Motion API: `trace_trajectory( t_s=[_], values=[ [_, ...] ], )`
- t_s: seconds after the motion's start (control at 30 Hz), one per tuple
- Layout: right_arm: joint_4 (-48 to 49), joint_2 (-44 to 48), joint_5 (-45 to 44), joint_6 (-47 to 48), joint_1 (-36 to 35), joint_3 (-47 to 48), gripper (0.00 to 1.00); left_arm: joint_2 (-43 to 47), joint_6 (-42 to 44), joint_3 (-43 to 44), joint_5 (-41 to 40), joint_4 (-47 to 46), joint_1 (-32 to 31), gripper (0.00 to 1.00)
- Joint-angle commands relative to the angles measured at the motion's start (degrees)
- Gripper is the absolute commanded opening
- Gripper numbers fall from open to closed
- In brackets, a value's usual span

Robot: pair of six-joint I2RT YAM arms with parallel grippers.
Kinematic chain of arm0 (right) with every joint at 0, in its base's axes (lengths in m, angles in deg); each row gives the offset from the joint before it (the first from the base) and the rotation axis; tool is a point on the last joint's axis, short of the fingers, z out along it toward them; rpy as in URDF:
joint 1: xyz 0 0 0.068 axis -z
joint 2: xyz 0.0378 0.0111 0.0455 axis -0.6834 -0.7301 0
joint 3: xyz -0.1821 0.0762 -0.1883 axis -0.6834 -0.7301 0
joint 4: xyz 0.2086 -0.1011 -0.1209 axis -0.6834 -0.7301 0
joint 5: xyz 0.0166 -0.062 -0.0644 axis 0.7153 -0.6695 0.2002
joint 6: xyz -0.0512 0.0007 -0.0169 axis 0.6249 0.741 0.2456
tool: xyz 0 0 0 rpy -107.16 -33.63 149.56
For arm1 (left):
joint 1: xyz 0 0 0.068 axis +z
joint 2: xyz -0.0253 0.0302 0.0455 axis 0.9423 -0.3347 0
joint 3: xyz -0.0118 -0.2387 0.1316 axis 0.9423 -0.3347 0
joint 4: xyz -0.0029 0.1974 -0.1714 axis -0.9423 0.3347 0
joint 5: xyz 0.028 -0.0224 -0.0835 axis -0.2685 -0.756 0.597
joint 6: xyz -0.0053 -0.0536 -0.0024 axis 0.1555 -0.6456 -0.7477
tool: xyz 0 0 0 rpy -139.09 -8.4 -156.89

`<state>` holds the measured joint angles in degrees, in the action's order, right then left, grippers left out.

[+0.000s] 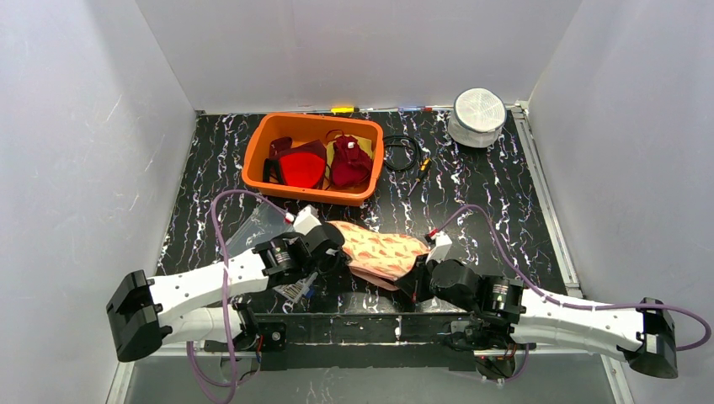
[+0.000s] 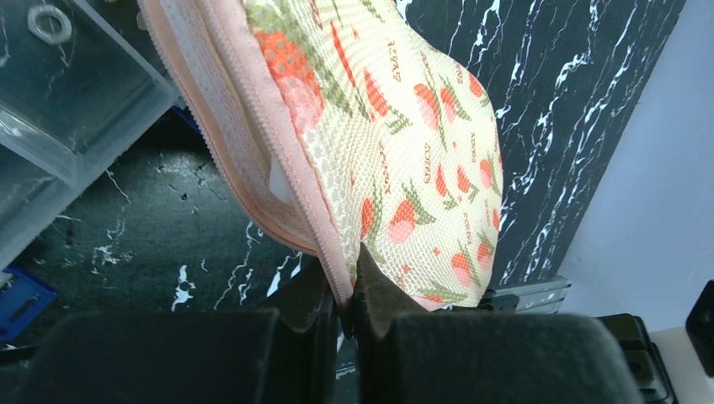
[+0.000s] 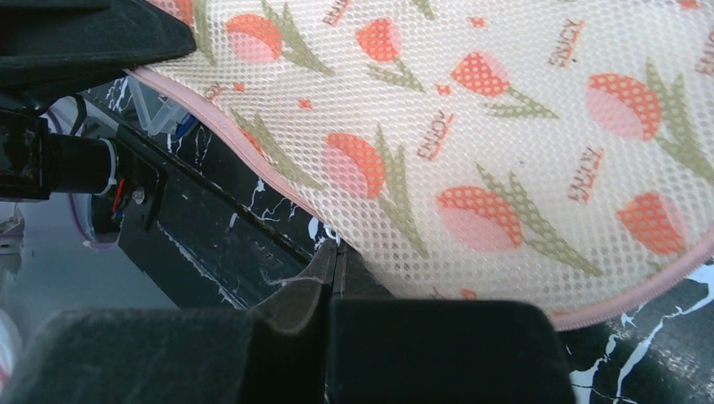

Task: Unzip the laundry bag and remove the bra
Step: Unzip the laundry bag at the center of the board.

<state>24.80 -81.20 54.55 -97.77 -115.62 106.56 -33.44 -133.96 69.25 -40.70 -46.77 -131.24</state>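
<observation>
The left gripper [image 1: 340,247] and right gripper [image 1: 413,283] are black, on white arms [image 1: 202,286] trailing purple cables [image 1: 221,244].

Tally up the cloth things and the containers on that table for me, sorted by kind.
Mesh laundry bag: 1
Garments in the tub: 3 that I can tell apart, one bright red, one dark red and one olive-yellow; they are piled, so there may be more
Orange tub: 1
White round container: 1
Clear plastic box: 1
Total: 7

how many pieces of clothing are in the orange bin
At least 3 visible in the bin: a bright red piece on the left, a dark red piece on the right, an olive-yellow piece behind it. Others may lie hidden underneath.
</observation>
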Motion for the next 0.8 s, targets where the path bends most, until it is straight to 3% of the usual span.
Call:
trace_trajectory(
  t_s=[0.0,0.17,0.37,0.47,0.63,0.77],
  values=[
    [-5.2,1.2,-4.4,-1.8,-0.2,0.8,0.01,0.3,7.3,-0.1,-1.6,1.9,2.5,0.00],
    [-3.6,1.7,-3.4,-1.2,-0.2,-0.8,0.01,-3.2,15.5,0.4,9.3,-2.7,8.6,0.00],
    [-1.1,0.8,-1.8,0.2,-0.2,-0.8,0.01,-4.8,19.5,1.6,13.5,-3.7,10.8,0.02],
    [1.1,-0.4,-0.9,0.7,-0.2,-1.0,0.01,-3.2,19.7,0.6,16.0,-5.0,10.8,0.17],
    [4.7,-3.3,0.6,1.2,-0.2,-0.9,0.01,0.3,17.0,-2.3,21.3,-4.6,10.7,0.58],
    [7.2,-5.0,1.6,1.8,-0.2,-0.4,0.01,5.3,12.6,-6.0,21.7,-4.8,8.8,0.77]
  ],
)
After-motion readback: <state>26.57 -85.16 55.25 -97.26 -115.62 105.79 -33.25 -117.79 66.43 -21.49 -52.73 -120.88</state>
